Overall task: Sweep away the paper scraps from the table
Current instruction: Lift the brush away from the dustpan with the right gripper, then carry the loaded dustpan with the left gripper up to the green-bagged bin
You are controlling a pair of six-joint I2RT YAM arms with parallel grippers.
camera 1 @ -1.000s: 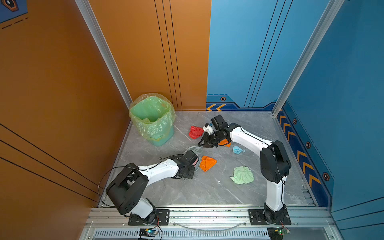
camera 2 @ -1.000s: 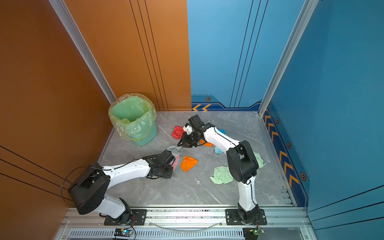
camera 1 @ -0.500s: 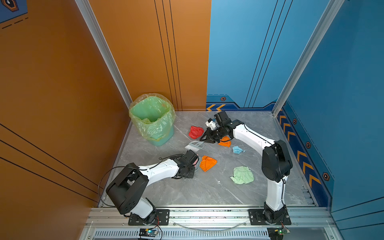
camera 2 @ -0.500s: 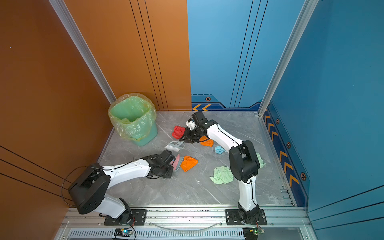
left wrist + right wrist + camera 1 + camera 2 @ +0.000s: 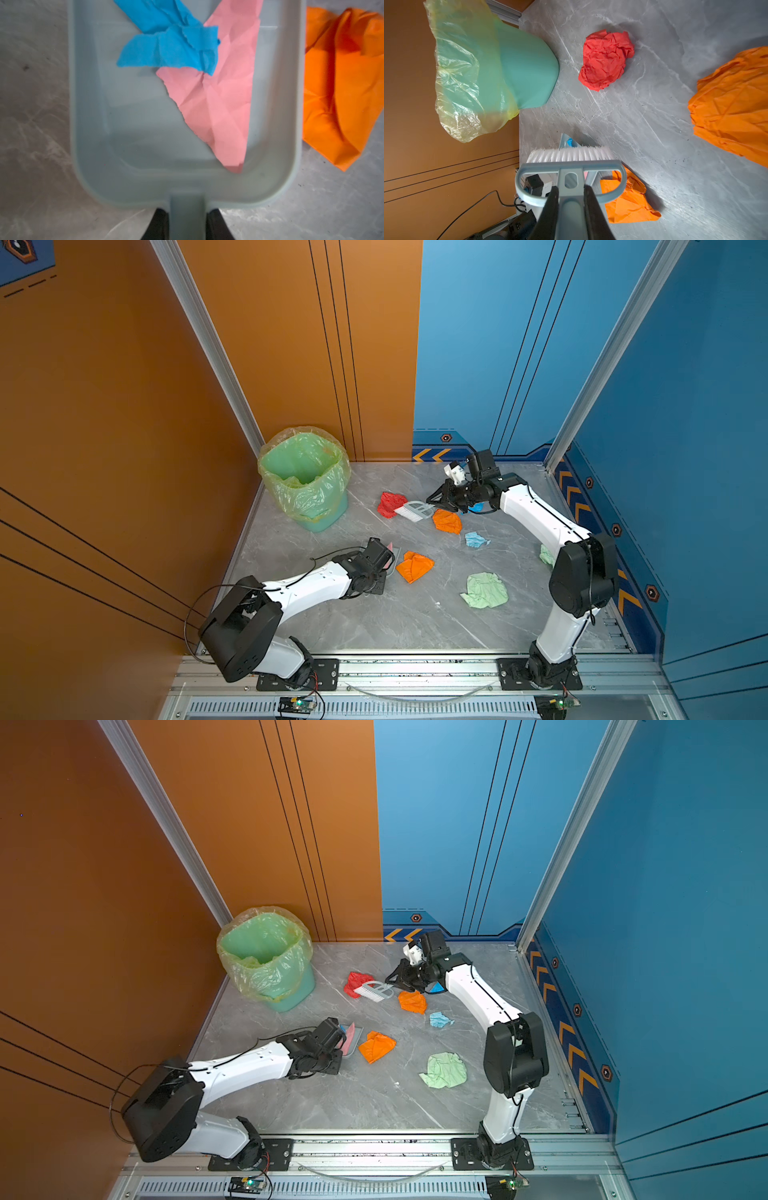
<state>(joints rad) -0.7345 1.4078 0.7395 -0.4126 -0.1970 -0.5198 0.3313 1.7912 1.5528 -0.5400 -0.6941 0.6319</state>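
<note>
My left gripper (image 5: pixel 188 216) is shut on the handle of a pale blue-grey dustpan (image 5: pixel 128 124) held just above the grey marble table (image 5: pixel 374 622). A bright blue scrap (image 5: pixel 172 47) and a pink scrap (image 5: pixel 224 93) lie in the pan. An orange scrap (image 5: pixel 414 566) lies against its side. My right gripper (image 5: pixel 571 193) is shut on the handle of a small brush (image 5: pixel 413 511), whose white bristles are next to a red scrap (image 5: pixel 388 502). More paper scraps lie loose: orange (image 5: pixel 447 521), light blue (image 5: pixel 476 539) and pale green (image 5: pixel 485 590).
A green bin with a yellow-green bag (image 5: pixel 305 477) stands at the back left corner, near the orange wall. Another pale green scrap (image 5: pixel 545 556) shows behind the right arm, and a bright blue one (image 5: pixel 476 508) under it. Aluminium rails edge the table front.
The right arm has drawn back toward the rear right, carrying the brush from near the dustpan to beside the red scrap. The left arm has raised the dustpan slightly.
</note>
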